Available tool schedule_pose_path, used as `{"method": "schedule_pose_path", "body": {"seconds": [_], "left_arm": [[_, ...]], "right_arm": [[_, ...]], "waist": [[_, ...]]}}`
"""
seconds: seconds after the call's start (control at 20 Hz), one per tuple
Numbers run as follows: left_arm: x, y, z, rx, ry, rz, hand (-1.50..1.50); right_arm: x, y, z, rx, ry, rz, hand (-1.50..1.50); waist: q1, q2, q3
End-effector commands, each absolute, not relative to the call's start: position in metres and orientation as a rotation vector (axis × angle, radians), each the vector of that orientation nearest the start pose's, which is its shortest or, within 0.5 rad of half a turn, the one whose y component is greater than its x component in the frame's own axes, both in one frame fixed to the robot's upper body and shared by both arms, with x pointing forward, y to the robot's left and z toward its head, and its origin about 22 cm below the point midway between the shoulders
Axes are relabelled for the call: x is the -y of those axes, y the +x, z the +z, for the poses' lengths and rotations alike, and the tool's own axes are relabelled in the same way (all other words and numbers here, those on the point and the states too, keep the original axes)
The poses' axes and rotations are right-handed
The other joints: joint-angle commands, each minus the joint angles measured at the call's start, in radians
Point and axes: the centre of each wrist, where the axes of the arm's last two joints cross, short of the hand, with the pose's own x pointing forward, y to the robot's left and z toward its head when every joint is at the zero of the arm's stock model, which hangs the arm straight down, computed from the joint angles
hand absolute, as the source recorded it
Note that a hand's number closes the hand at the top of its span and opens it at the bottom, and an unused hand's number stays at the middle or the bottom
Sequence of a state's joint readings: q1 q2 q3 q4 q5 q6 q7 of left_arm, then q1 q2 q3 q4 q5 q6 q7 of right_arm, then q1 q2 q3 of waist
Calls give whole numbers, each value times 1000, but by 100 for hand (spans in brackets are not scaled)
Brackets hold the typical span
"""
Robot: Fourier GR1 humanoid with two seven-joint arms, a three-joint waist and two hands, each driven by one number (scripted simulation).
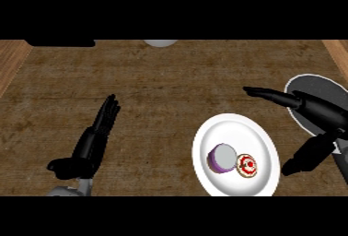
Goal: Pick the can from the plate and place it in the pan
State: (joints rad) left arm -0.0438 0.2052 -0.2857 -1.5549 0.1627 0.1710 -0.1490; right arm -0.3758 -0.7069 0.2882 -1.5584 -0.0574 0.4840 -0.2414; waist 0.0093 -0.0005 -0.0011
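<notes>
A white plate (231,131) lies at the lower right of the counter. On it rests a purple can (219,161) with a grey end, tilted. Touching the can's right side is a small round red-and-white item (248,166). The dark pan (325,90) with a pale rim sits at the right edge, partly hidden by my right hand (314,110). That hand is open over the pan, just right of the plate, fingers stretched left and thumb hanging down, holding nothing. My left hand (95,136) rests open at the left, fingers pointing up the counter, well away from the plate.
A white rounded object (160,43) shows at the counter's far edge, with a dark shape (61,42) at the far left. Lighter wooden strips (10,60) border the counter on both sides.
</notes>
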Motion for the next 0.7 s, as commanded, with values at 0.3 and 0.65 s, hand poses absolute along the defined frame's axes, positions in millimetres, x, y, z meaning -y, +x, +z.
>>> {"method": "schedule_pose_path", "body": {"seconds": [0.3, 0.65], "left_arm": [[-198, 251, -2, 1686, -64, -133, 0], [-201, 241, 7, 1694, -50, -132, 0]], "right_arm": [[207, 298, 107, 1427, -20, 1711, -150], [191, 275, 88, 1334, -87, 1786, -150]], "waist": [[1, 3, 1], [-7, 0, 1]]}}
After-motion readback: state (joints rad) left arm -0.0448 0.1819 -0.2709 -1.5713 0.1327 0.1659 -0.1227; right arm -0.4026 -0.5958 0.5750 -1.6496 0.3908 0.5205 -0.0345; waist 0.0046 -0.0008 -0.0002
